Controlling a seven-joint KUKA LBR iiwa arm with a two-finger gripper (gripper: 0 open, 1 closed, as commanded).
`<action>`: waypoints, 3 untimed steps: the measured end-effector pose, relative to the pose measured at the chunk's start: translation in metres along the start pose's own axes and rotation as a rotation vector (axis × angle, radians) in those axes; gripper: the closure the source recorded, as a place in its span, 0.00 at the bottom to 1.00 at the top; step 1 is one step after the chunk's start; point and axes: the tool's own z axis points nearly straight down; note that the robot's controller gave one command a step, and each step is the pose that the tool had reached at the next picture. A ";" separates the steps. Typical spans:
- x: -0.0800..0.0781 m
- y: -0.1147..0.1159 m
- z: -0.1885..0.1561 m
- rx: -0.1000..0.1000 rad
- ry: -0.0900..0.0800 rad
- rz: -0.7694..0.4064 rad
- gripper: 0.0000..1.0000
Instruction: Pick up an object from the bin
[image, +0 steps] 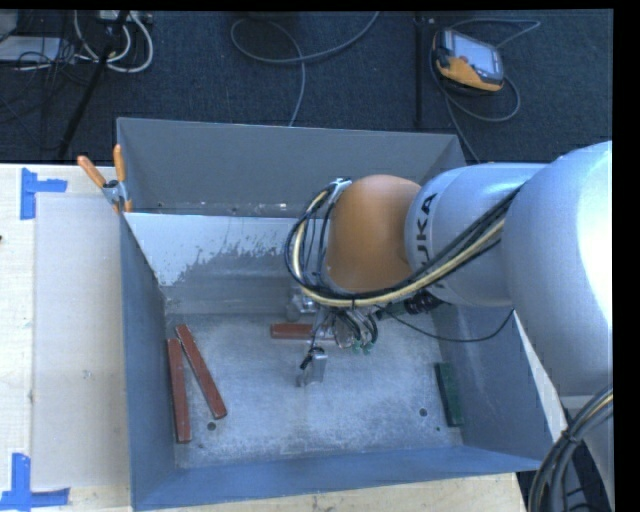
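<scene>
My gripper (312, 366) hangs low over the middle of the bin floor, below the arm's orange cover. A short reddish-brown stick (289, 330) lies flat just behind and to the left of it, its right end hidden under the wrist. Nothing shows in the gripper.
Two long brown sticks (201, 370) (179, 391) lie side by side near the bin's left wall, meeting at their far ends. A dark green strip (448, 393) lies along the right wall. The arm's bulk covers the bin's back right.
</scene>
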 end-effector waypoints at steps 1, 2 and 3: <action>-0.001 0.001 -0.004 -0.002 -0.003 0.003 1.00; -0.001 0.001 -0.004 -0.002 -0.003 0.004 0.00; -0.001 0.001 -0.004 -0.002 -0.003 0.005 1.00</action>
